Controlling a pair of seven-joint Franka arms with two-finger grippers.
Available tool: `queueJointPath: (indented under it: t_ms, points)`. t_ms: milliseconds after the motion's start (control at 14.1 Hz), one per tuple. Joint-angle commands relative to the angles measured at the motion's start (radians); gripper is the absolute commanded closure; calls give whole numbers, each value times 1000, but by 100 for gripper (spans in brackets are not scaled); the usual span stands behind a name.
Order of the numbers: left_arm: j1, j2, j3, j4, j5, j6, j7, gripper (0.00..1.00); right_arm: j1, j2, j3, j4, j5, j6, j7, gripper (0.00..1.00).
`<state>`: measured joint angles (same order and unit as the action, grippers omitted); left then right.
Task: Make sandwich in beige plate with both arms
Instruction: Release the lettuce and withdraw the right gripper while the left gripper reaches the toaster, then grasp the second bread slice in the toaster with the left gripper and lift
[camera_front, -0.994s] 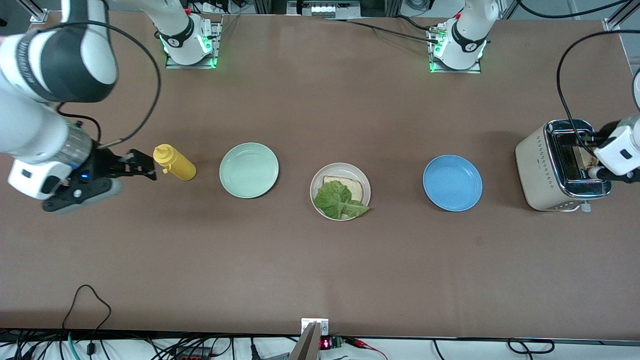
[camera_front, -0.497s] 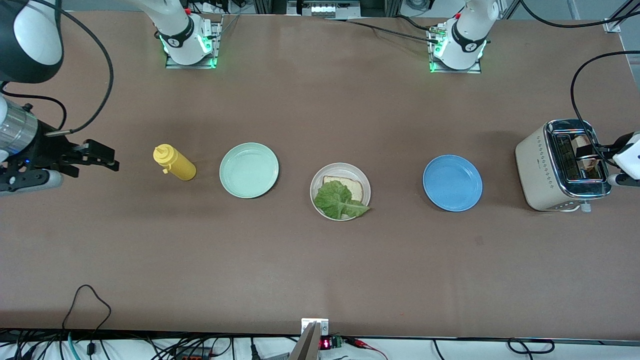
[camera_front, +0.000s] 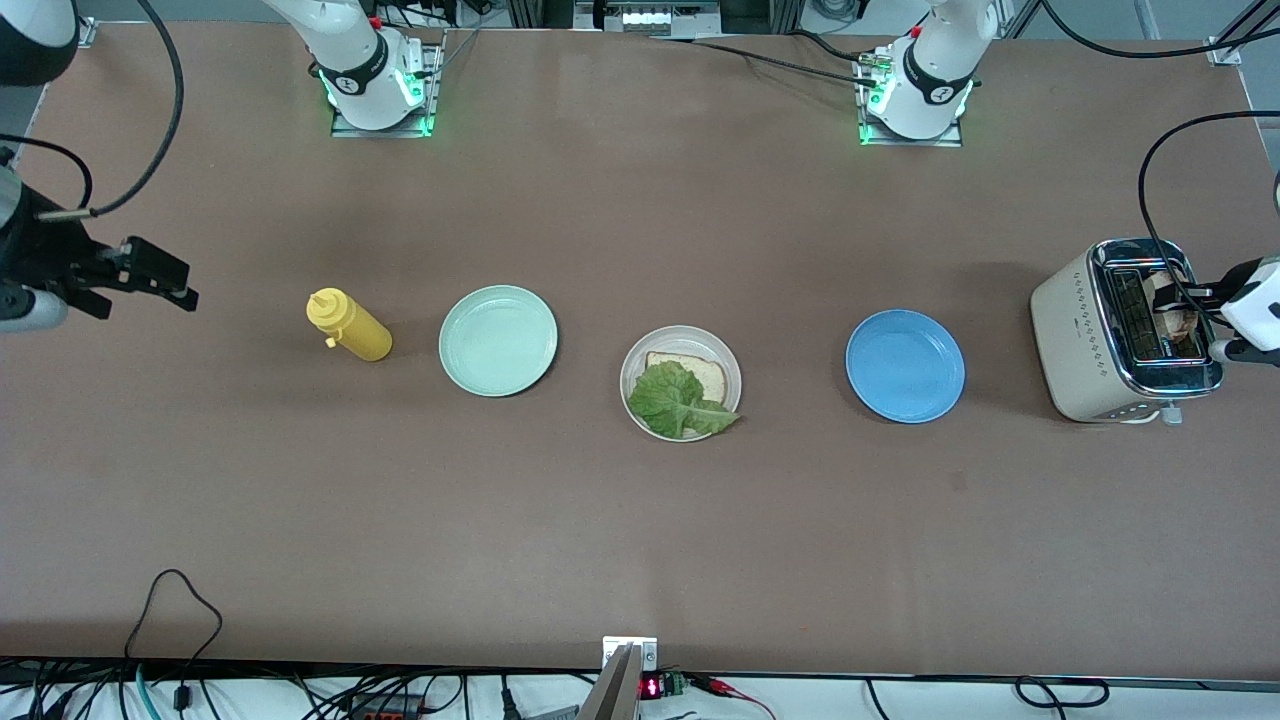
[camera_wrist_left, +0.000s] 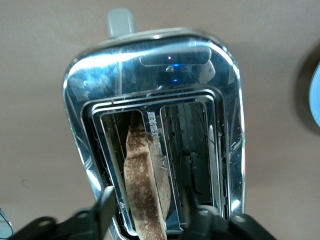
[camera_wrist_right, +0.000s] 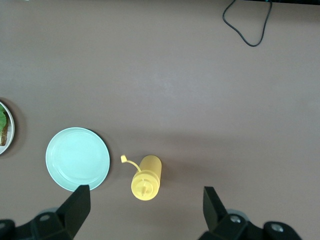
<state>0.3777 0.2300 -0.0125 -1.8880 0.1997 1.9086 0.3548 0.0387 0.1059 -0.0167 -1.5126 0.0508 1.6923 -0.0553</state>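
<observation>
The brown table (camera_front: 640, 520) carries a yellow bottle (camera_front: 350, 327), mint plate (camera_front: 497, 340), beige plate (camera_front: 634, 372), blue plate (camera_front: 905, 365) and toaster (camera_front: 1085, 335).

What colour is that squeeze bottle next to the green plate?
Yellow. The squeeze bottle shows best in the right wrist view, beside the mint-green plate.

Lettuce (camera_front: 680, 400) on toast (camera_front: 700, 371) in beige plate (camera_front: 731, 365); second slice (camera_wrist_left: 145, 190) in toaster (camera_front: 1085, 335).

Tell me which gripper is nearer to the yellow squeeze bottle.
Right. The right gripper hangs open over the table at the right arm's end, just past the yellow squeeze bottle. The left gripper is over the toaster at the left arm's end, straddling a toast slice.
</observation>
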Motion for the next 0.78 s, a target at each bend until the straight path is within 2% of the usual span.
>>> queueJointPath:
  t_ms: [0,142,426,710]
  points:
    - [15,-17,-9,-23,21,14,15,82,-83,-148,87,-193,-25,82,19,0]
    - [15,-17,-9,-22,21,14,15,92,-92,-207,101,-267,-25,101,19,0]
    - [15,-20,-17,-14,21,0,13,96,-91,-200,100,-236,-25,81,5,0]
    - [1,-20,-24,53,21,-123,13,99,-85,-169,84,-201,-14,79,12,0]
